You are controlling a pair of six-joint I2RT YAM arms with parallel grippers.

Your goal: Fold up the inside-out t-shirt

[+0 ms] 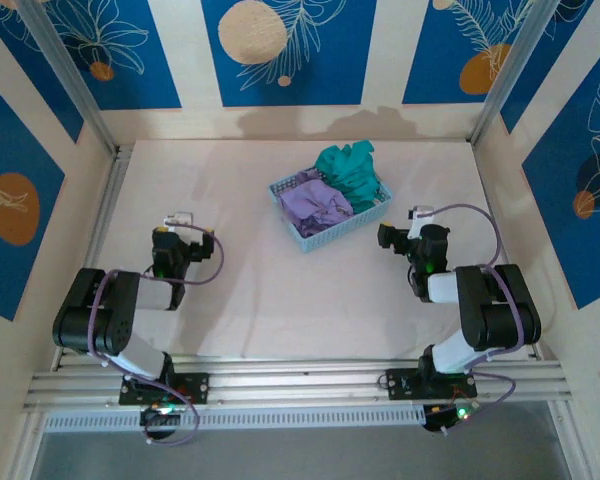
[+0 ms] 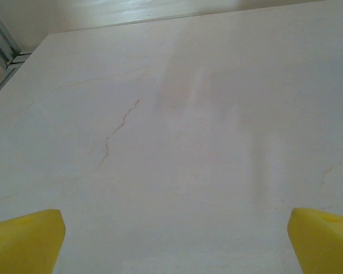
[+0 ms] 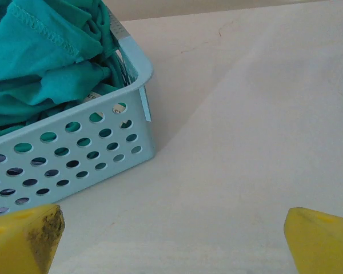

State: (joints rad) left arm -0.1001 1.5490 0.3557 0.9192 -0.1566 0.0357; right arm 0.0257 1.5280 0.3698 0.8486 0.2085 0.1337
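Plainly, the left end effector (image 2: pixel 171 242) stands wide open over the bare surface (image 2: pixel 177 131). The lavender inside-out t-shirt (image 1: pixel 315 207) lies well ahead to its right, crumpled in a light blue basket (image 1: pixel 288 220) beside a teal garment (image 1: pixel 352 168). The right end effector (image 3: pixel 171 240), equally open, has the basket just ahead-left. Best pinch only lavender cloth, lift it clear, then spread it flat. The surface is pale and faintly veined, and blue leaf-patterned walls (image 1: pixel 110 50) surround it.

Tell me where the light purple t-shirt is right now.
Top view: the crumpled light purple fabric t-shirt lies in the pale blue perforated plastic basket mid-table, on its left side, beside the teal-green garment.
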